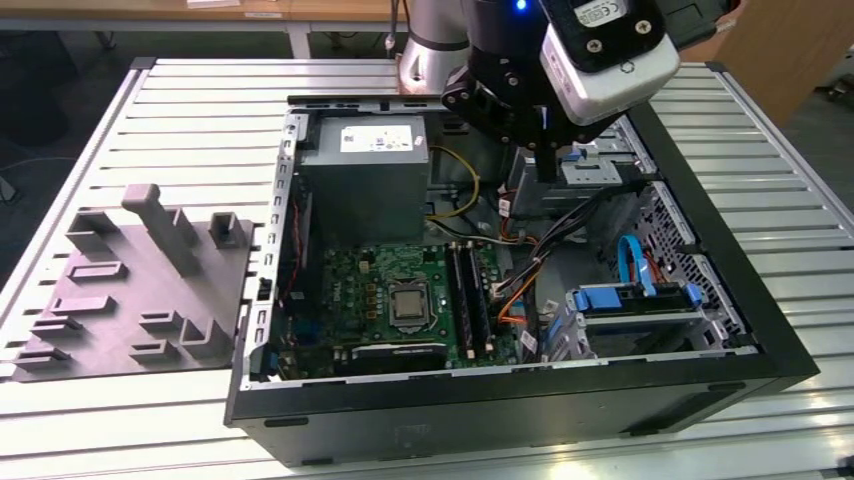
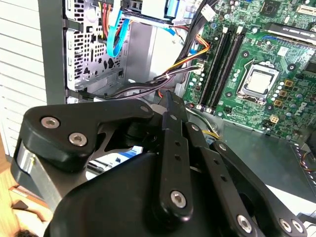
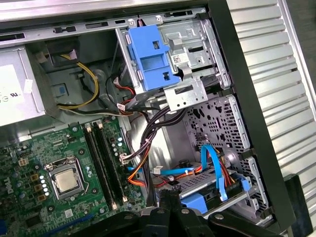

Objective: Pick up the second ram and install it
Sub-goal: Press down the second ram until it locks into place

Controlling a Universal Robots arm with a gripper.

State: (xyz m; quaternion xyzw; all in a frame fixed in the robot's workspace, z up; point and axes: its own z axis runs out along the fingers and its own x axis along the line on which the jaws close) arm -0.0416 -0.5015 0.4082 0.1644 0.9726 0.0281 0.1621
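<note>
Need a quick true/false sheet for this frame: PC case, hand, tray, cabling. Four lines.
1. The PC case lies open with its motherboard exposed. True.
2. The hand hangs over the gray tray. False: it hangs over the open case. The tray lies apart on the table, at the exterior view's left.
3. A blue cable runs by the drive cage. True.
4. A cooler covers the processor. False: the processor sits bare in its socket.
</note>
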